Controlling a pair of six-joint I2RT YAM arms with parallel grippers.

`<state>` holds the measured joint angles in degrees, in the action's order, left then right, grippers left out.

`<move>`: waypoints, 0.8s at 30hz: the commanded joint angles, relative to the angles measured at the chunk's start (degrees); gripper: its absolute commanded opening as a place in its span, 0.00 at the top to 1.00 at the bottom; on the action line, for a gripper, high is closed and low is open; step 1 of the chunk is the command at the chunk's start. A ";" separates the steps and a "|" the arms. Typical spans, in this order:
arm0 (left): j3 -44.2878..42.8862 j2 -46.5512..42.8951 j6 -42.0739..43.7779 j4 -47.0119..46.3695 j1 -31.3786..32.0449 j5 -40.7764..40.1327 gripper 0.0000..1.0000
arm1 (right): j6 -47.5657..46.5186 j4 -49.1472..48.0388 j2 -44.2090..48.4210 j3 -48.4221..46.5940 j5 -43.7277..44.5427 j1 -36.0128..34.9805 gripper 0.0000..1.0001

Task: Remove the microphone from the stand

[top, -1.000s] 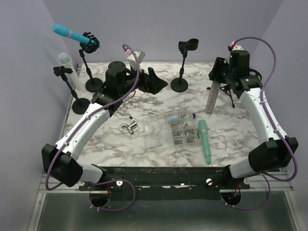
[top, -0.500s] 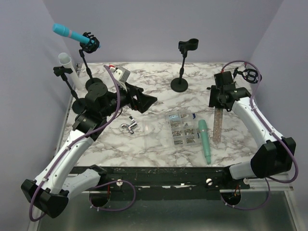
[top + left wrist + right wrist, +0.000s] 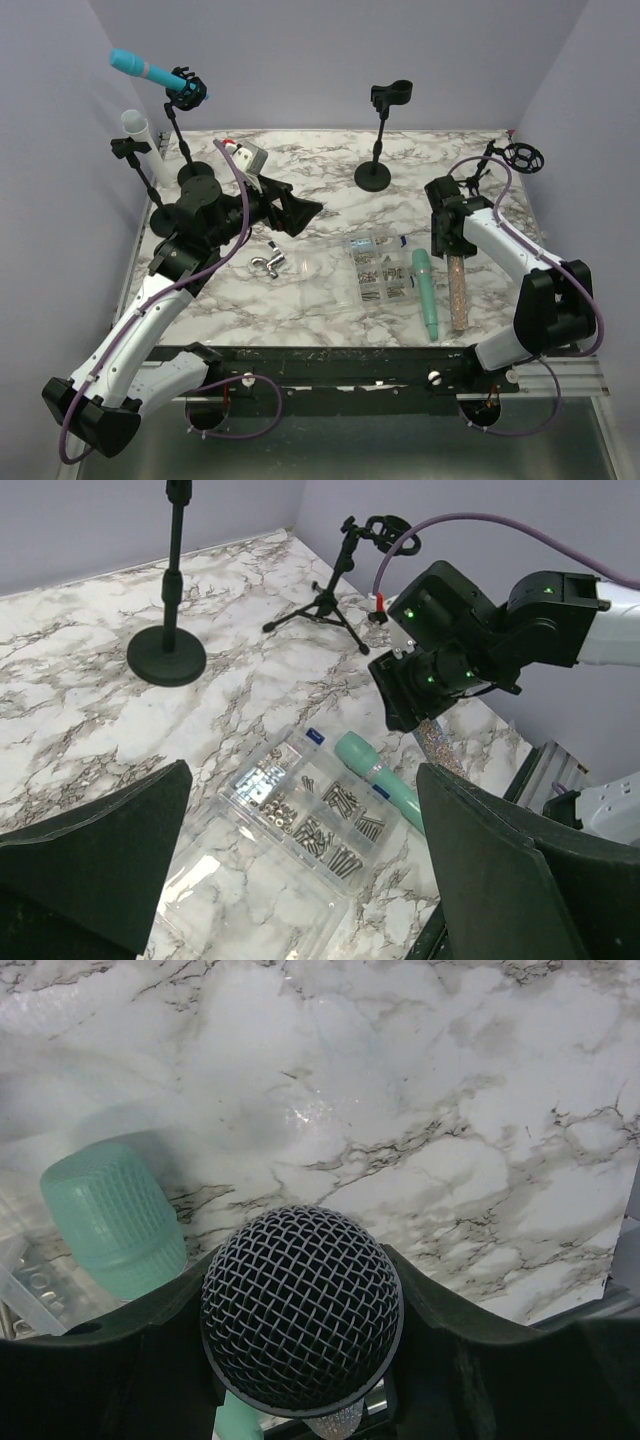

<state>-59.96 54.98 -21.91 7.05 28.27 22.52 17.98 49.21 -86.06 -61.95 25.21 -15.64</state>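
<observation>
My right gripper (image 3: 446, 246) is shut on a glittery rose-gold microphone (image 3: 456, 290) with a black mesh head (image 3: 300, 1325). It holds the microphone low over the table's right side, next to a teal microphone (image 3: 425, 291) that lies flat. The small tripod stand (image 3: 518, 156) at the back right has an empty clip. My left gripper (image 3: 298, 212) is open and empty over the table's left middle. In its wrist view its wide-apart fingers (image 3: 530, 880) frame the right gripper (image 3: 430, 675) and the teal microphone (image 3: 375, 780).
A clear box of screws (image 3: 377, 270) lies in the middle, with a metal clip (image 3: 268, 263) to its left. An empty round-base stand (image 3: 380, 135) is at the back. At the back left, stands hold a blue microphone (image 3: 148, 72) and a white one (image 3: 136, 132).
My right gripper has carried the glittery microphone from the tripod stand at the back right down and toward the near edge. My left arm swung left early on, then stayed nearly still.
</observation>
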 commanded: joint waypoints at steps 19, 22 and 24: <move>0.43 2.00 0.75 0.60 0.38 -1.93 0.01 | 3.27 -9.14 -7.08 3.69 2.50 -1.59 0.82; -0.46 2.54 0.31 0.89 0.38 -0.11 0.02 | 2.87 -9.51 -7.36 3.59 2.60 -1.54 0.70; 0.46 1.97 0.29 -0.31 0.38 0.04 0.01 | 2.87 -9.81 -7.43 3.55 2.57 -1.59 0.65</move>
<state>-59.96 57.21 -21.67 7.14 28.27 21.54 20.12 41.95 -92.99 -58.43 26.44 -16.84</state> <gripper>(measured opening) 0.980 0.569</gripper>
